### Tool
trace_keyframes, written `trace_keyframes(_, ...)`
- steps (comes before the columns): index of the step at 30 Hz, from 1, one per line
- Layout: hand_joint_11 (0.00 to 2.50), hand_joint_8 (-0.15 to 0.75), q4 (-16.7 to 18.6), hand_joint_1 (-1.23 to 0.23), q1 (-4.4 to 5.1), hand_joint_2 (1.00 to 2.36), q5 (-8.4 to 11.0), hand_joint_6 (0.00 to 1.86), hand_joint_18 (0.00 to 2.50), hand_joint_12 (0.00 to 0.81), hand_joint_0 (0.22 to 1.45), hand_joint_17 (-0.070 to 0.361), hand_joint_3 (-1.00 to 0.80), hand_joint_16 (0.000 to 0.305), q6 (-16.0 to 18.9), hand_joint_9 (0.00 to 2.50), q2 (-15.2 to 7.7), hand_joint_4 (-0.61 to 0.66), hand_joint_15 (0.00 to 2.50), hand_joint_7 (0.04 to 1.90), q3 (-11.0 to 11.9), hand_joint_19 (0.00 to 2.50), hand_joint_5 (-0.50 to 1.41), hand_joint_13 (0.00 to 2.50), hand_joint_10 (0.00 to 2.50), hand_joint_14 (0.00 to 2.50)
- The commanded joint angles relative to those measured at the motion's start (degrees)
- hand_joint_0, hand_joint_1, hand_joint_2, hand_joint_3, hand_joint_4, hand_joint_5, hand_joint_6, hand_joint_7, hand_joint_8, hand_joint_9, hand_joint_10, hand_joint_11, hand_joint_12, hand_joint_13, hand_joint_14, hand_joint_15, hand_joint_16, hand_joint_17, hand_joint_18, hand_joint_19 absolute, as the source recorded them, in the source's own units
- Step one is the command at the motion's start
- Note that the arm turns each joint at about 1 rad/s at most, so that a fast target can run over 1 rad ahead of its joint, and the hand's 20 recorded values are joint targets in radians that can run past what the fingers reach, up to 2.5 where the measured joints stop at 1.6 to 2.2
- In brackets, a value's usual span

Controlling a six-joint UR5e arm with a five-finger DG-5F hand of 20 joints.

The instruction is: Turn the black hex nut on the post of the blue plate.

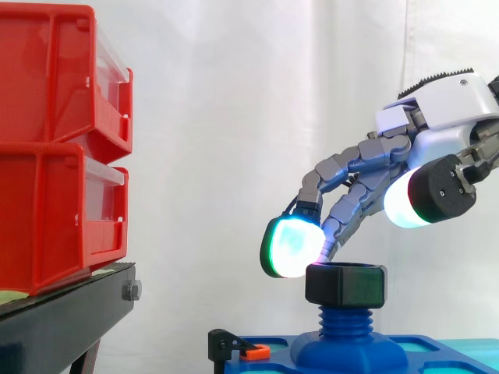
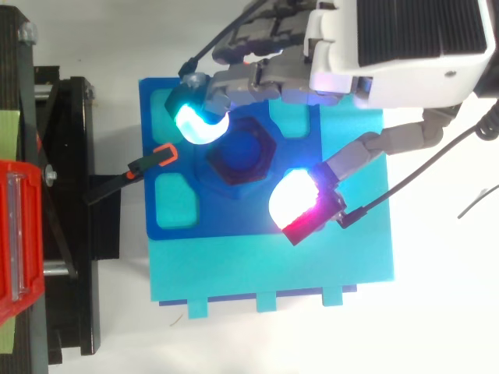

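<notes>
Both views are bright and evenly lit by soft light that leaves few hard shadows. In the side view the white curtain (image 1: pixel 234 117) glows pale behind everything, and the red bins (image 1: pixel 47 140) carry a mild sheen on their clear fronts. The robot hand (image 1: pixel 374 167) adds its own light: its fingertips (image 1: pixel 292 245) shine green-white, burnt out at the centre. The black hex nut (image 1: pixel 345 284) stays dark, with faint highlights along its edges. From above, the tabletop (image 2: pixel 437 312) is washed almost pure white, while the black stand (image 2: pixel 70 257) shows little detail.
</notes>
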Motion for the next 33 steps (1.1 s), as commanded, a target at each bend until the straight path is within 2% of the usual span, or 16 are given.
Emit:
trace_keyframes(1, 0.18, 0.172, -1.8, -0.43, -0.19, 1.0, -0.19, 0.5, 0.25, 0.323, 0.44, 0.11, -0.5, 0.049, -0.8, 0.41, 0.0, 0.17, 0.27, 1.04, 0.8, 0.36, -0.17, 0.46, 0.01, 0.01)
trace_keyframes(14, 0.2, 0.172, -7.6, -0.44, -1.07, 1.0, -0.19, 0.5, 0.25, 0.322, 0.45, 0.109, -0.5, 0.048, -4.7, 0.42, 0.0, 0.16, 0.28, 1.04, 1.5, 0.36, -0.17, 0.47, 0.01, 0.01)
trace_keyframes(25, 0.2, 0.168, -8.8, -0.44, -1.51, 1.0, -0.1, 0.5, 0.26, 0.322, 0.45, 0.108, -0.5, 0.048, -6.9, 0.42, 1.4, 0.16, 0.29, 1.05, 1.5, 0.36, -0.17, 0.47, 0.01, 0.01)
trace_keyframes(29, 0.2, 0.175, -9.2, -0.44, -1.42, 1.0, -0.1, 0.5, 0.26, 0.322, 0.45, 0.108, -0.5, 0.048, -7.8, 0.42, 2.0, 0.16, 0.28, 1.05, 1.5, 0.36, -0.17, 0.47, 0.01, 0.01)
trace_keyframes(33, 0.2, 0.17, -9.6, -0.44, -1.16, 1.0, -0.02, 0.5, 0.26, 0.322, 0.45, 0.108, -0.5, 0.048, -10.1, 0.42, 3.1, 0.17, 0.28, 1.04, 1.5, 0.36, -0.17, 0.47, 0.01, 0.01)
